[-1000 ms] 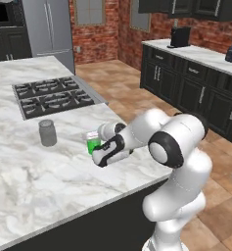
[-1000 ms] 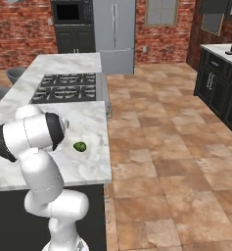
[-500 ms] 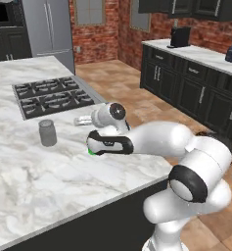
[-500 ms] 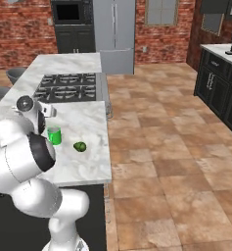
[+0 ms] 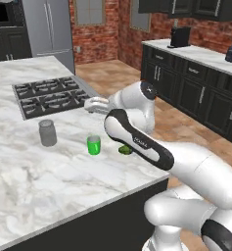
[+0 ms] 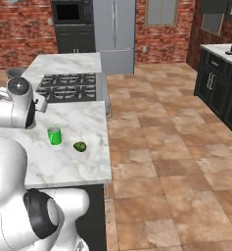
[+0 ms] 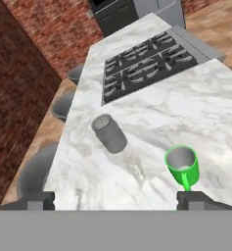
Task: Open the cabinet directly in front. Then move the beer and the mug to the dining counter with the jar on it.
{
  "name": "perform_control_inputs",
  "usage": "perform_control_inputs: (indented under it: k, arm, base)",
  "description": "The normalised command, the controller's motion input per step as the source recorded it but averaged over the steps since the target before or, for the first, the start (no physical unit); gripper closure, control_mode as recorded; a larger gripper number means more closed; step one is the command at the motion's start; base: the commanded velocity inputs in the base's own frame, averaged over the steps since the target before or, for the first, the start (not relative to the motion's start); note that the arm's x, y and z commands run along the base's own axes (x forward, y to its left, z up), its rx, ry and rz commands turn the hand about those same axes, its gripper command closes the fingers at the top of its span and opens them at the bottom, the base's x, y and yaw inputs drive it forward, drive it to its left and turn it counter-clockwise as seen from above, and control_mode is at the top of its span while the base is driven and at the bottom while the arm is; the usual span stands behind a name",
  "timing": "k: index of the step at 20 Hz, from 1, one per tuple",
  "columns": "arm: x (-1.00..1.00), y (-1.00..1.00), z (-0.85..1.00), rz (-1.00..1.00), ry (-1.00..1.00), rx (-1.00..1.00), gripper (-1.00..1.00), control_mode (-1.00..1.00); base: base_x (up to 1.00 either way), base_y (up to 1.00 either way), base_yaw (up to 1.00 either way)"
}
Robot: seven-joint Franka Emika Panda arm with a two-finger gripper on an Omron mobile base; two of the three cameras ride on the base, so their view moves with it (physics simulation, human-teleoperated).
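Note:
The green mug point(image 5: 93, 145) point(image 6: 54, 136) point(image 7: 182, 164) stands upright on the marble dining counter point(image 5: 34, 181) point(image 6: 73, 166) point(image 7: 137, 176). To its left, a little apart, is the grey jar point(image 5: 48, 133) point(image 7: 109, 132). My gripper point(image 5: 90, 104) point(image 6: 39, 104) point(image 7: 116, 200) hangs open and empty above the counter, on my side of the mug. It is clear of the mug and looks down on mug and jar. The beer is out of view. I cannot tell which black wall cabinet is the task's cabinet.
A small dark green round thing point(image 5: 125, 149) point(image 6: 80, 146) lies right of the mug near the counter's edge. Grey stools point(image 7: 63, 105) line the far side. Black base cabinets point(image 5: 196, 93) run along the brick wall across an open tiled floor point(image 6: 166, 147).
The open gripper was around the mug a second ago. It has since risen and drawn back away from the cooktop, and the mug stands alone on the counter.

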Motion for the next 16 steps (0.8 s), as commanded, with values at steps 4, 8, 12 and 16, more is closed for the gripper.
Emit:
perform_control_inputs:
  k: [4,8,12,16]
  arm:
    - [-1.0,-0.55,0.87,0.07,0.09,0.06,-1.0,-1.0]
    - [-1.0,-0.46,0.76,0.07,0.2,0.0,-1.0,-1.0]
    - [-1.0,-0.42,0.72,0.05,0.22,-0.01,-1.0,-1.0]
    - [-1.0,-0.28,0.33,0.04,0.33,-0.15,-1.0,-1.0]
  base:
    - [0.0,0.0,0.0]
    - [0.0,0.0,0.0]
    - [0.0,0.0,0.0]
    - [0.0,0.0,0.0]
